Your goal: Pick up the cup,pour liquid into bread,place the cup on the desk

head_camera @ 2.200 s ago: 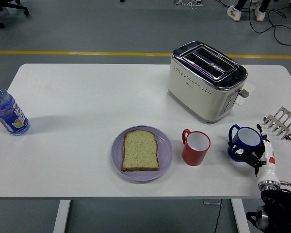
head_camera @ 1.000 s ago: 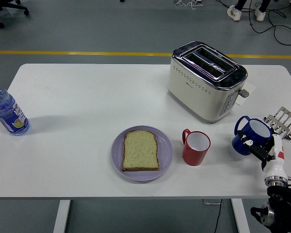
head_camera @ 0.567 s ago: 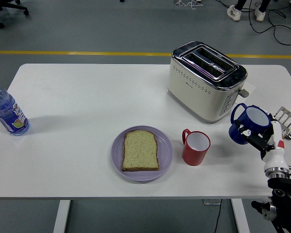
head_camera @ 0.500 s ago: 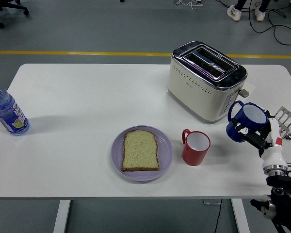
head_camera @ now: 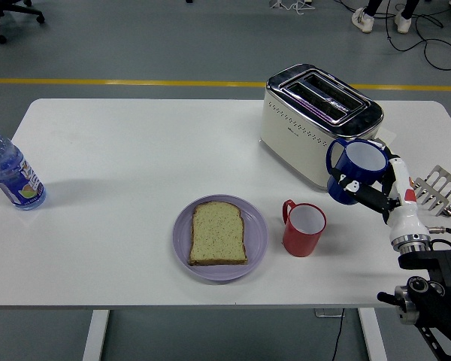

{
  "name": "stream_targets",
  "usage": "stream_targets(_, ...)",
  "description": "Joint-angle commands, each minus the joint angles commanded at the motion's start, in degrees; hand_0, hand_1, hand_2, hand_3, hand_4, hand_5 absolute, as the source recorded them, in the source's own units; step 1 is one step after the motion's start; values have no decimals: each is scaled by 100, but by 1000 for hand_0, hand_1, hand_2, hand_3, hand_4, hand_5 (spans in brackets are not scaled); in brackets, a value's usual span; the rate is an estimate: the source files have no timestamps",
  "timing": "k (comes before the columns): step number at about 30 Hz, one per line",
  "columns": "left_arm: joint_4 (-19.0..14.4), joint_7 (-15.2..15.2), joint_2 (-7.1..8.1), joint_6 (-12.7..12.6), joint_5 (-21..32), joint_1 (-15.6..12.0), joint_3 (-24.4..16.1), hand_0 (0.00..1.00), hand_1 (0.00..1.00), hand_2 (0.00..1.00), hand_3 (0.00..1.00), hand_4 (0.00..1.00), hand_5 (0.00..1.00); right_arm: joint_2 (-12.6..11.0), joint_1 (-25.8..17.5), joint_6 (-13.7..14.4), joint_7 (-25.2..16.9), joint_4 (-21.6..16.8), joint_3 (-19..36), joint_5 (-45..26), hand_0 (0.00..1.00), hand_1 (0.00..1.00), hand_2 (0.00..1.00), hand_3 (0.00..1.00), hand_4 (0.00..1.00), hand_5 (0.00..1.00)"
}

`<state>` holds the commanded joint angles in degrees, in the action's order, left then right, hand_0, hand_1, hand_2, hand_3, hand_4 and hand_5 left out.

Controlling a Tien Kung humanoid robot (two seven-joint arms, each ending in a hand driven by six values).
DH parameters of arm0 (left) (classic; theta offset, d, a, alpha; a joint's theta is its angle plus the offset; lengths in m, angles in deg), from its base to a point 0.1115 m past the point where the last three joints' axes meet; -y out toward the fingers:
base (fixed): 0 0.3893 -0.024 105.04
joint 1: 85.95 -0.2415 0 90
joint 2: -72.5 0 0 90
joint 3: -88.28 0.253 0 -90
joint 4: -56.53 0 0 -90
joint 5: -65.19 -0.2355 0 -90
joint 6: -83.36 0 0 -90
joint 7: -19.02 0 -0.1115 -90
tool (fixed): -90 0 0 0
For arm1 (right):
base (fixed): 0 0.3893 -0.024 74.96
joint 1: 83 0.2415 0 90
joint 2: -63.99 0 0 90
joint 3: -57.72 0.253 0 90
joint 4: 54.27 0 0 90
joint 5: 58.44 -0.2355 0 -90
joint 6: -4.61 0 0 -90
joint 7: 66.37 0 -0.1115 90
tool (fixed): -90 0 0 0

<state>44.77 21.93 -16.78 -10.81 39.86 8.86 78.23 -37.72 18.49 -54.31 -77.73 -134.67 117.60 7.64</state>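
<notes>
Two cups, one blue (head_camera: 355,170) and one red (head_camera: 304,229), one slice of bread (head_camera: 218,233), one plate (head_camera: 257,235), one toaster (head_camera: 316,124), one bottle (head_camera: 12,174), one metal rack (head_camera: 438,188)

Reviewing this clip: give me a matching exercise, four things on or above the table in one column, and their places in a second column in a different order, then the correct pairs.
Things:
1. blue cup
2. red cup
3. bread
4. bottle

Places:
A. lying on the purple plate
B. standing at the table's left edge
C. held off the table by the right hand, in front of the toaster
D. standing just right of the plate

Pairs: 1-C, 2-D, 3-A, 4-B
</notes>
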Motion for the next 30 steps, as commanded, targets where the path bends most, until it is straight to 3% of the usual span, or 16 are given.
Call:
stream_targets(8, -4, -1, 8, 0, -8, 27, -20, 638, 649, 661, 561, 326, 833, -109, 290, 284, 523, -115, -222, 422, 257, 318, 528, 555, 776, 2)
stream_targets(14, -2, 0, 17, 0, -1, 28, -24, 638, 649, 660, 561, 325, 832, -169, 502, 273, 850, -284, -471, 587, 230, 308, 526, 554, 783, 2)
stream_targets(22, 0, 1, 21, 0, 17, 33, -21, 638, 649, 660, 560, 327, 832, -223, 885, 256, 1400, -347, -919, 1331, 226, 307, 525, 552, 772, 2)
stream_targets(30, 0, 1, 29, 0, 25, 50, -29, 638, 649, 660, 560, 327, 833, -321, 1484, 25, 1795, -292, -1555, 2091, 242, 315, 530, 552, 750, 2)
